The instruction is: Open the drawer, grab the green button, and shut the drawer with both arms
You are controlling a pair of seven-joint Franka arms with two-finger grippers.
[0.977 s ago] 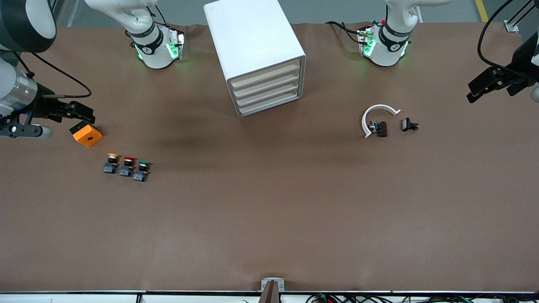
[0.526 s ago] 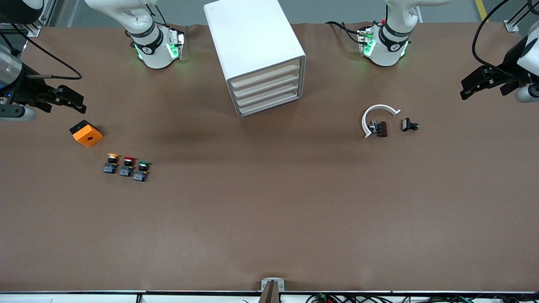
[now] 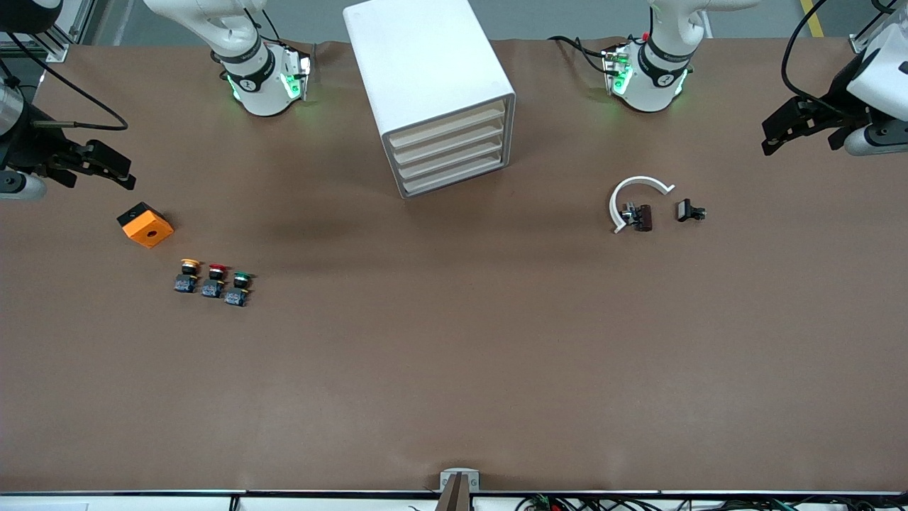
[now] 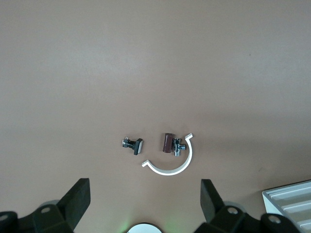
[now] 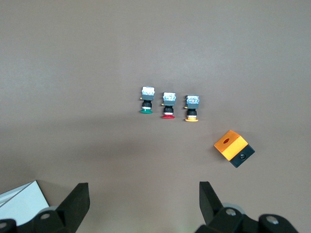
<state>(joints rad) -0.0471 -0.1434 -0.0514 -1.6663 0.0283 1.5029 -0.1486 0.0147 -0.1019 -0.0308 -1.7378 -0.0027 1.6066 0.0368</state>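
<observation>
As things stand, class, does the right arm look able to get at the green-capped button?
Probably yes: the right gripper is open above the table, and the green-capped button stands uncovered at the row's end, with only the red-capped button beside it.

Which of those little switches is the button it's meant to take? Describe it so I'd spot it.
Start at the orange box with a hole toward the right arm's end of the table. Slightly nearer the camera stands a row of three small pushbuttons; the green-capped button is at the end farthest from the box, beside the red-capped one.
</observation>
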